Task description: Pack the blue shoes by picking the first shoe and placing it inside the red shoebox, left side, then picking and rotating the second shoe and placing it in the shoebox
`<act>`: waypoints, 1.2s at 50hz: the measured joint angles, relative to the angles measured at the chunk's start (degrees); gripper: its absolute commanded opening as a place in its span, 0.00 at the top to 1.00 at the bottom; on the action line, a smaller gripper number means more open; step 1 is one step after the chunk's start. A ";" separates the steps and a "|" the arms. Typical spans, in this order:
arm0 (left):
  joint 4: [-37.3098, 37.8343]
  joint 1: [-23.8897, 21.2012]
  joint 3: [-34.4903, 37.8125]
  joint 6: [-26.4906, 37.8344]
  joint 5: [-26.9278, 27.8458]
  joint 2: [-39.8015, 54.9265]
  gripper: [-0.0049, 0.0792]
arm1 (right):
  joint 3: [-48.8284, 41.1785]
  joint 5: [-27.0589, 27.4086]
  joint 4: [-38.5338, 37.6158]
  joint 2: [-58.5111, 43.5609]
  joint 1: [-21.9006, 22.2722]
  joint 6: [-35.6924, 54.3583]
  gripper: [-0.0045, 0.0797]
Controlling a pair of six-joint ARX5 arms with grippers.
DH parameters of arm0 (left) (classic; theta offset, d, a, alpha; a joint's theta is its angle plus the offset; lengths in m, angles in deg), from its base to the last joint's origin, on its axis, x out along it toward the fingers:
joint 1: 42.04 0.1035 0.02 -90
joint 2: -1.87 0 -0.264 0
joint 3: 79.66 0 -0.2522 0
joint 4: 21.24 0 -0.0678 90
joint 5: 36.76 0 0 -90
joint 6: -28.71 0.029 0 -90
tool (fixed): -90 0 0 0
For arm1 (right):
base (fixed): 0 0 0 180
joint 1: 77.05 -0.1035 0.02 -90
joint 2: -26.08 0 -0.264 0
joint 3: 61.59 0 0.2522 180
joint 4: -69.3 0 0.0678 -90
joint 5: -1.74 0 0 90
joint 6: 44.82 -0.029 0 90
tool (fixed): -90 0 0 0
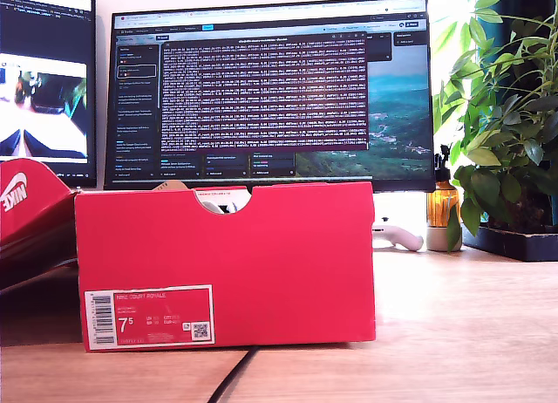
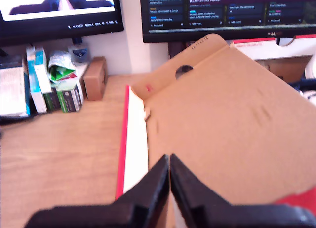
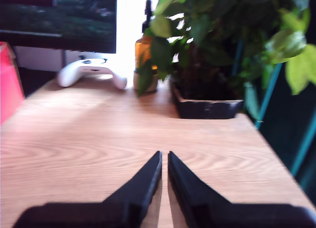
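Observation:
The red shoebox (image 1: 227,263) stands on the wooden desk in the middle of the exterior view, its 7.5 label and half-round notch facing the camera. The blue shoes are out of view; something white shows in the notch, and I cannot tell what it is. Neither arm shows in the exterior view. My first gripper (image 2: 169,160) is shut with nothing in it, hovering over a tilted brown cardboard panel (image 2: 237,119) with a red and white edge. My second gripper (image 3: 164,155) is shut and empty above bare desk, with a red box side (image 3: 7,85) off to one side.
A red lid with a white swoosh (image 1: 26,207) leans at the exterior view's left. Two monitors (image 1: 270,89) stand behind the box. At the exterior view's right are a white game controller (image 1: 397,237), an amber bottle (image 1: 442,202) and a potted plant (image 1: 506,115). A black cable (image 1: 231,377) runs toward the front.

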 measured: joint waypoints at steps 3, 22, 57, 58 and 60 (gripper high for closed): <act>-0.09 0.00 0.00 0.00 -0.02 0.00 0.96 | 0.00 -0.20 1.51 1.99 0.55 0.17 0.96; -0.11 0.00 0.00 0.00 -0.02 0.00 0.96 | 0.00 -1.03 13.05 16.37 3.39 0.35 0.96; 0.46 0.00 0.00 0.00 -0.98 0.00 0.96 | 0.09 -6.23 35.39 31.89 3.67 -4.46 0.96; 0.57 0.00 0.00 -0.07 -1.09 0.00 0.96 | 0.09 -6.29 35.52 31.89 3.67 -5.09 0.96; 0.77 0.00 0.00 -0.96 -1.20 0.00 0.96 | 0.11 -6.32 35.63 31.89 3.65 -6.19 0.96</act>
